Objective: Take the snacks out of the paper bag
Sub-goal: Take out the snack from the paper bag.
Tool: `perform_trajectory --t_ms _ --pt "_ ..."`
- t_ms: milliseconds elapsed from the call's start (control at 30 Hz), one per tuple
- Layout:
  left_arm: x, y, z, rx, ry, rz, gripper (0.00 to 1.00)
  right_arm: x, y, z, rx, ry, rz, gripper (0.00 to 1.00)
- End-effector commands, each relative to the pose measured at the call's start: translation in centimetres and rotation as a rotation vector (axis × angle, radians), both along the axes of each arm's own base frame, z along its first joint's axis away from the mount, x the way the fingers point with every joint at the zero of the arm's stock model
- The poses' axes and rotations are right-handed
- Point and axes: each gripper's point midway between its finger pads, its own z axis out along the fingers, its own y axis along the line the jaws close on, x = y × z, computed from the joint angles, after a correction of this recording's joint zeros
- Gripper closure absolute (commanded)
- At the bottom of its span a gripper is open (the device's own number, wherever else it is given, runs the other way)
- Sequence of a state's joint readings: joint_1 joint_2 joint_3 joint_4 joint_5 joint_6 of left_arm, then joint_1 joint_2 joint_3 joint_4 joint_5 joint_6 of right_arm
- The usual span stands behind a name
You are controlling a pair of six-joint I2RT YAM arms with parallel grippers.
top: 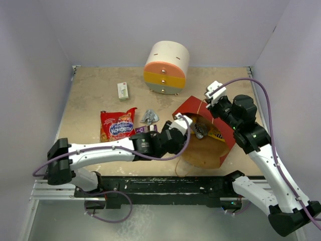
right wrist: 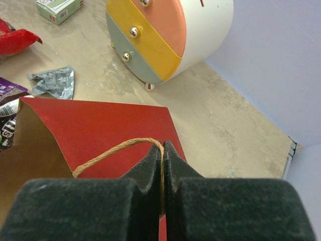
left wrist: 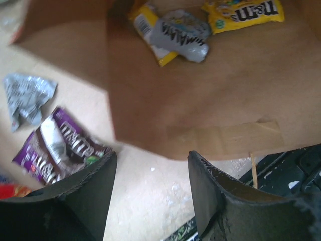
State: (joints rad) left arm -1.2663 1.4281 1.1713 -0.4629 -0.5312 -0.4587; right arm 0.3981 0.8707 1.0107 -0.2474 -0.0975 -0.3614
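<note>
The paper bag (top: pixel 193 108) lies on its side, red outside, with its brown kraft inside (left wrist: pixel 200 100) facing my left gripper. My right gripper (right wrist: pixel 163 148) is shut on its twisted paper handle (right wrist: pixel 110 153), above the red wall (right wrist: pixel 110 125). My left gripper (left wrist: pixel 150 160) stands open just outside the bag's mouth, with only bare table between its fingers. Deep inside the bag lie a yellow candy pack (left wrist: pixel 246 12) and a silver wrapper (left wrist: pixel 183 37) on top of a yellow-orange one (left wrist: pixel 143 22). On the table lie the red chip bag (top: pixel 118 125), a crumpled silver wrapper (left wrist: pixel 27 98) and a purple candy wrapper (left wrist: pixel 60 148).
The round white-orange-yellow drawer unit (top: pixel 166 68) stands behind the bag. A small white-green box (top: pixel 123 91) lies at the back left. Walls close in the table on three sides. The black base rail (top: pixel 165 188) runs along the near edge.
</note>
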Motion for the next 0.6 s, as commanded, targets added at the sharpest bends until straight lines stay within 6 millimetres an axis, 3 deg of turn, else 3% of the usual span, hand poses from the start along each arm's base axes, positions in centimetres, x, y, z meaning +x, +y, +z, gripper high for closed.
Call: perform_trajectory --t_ms 0,133,300,433,567 --pt "0.3 -6.3 1.9 -0.043 -0.158 -0.192 0.38 0.1 0.3 1.7 0.044 -0.048 0.007 1.00" --pt "0.2 -10.1 -0.3 0.011 -0.195 -0.325 0.38 0.0 0.2 1.7 0.045 -0.044 0.004 1.00" --pt "0.9 -13.2 -2.9 0.053 -0.239 -0.394 0.42 0.0 0.0 1.7 0.039 -0.039 -0.004 1.00" --pt "2.4 -14.3 -6.3 0.132 -0.252 -0.389 0.42 -0.2 -0.2 1.8 0.036 -0.036 -0.011 1.00" --pt "4.2 -15.1 -8.9 0.224 -0.289 -0.379 0.35 -0.3 -0.4 1.9 0.027 -0.033 -0.021 1.00"
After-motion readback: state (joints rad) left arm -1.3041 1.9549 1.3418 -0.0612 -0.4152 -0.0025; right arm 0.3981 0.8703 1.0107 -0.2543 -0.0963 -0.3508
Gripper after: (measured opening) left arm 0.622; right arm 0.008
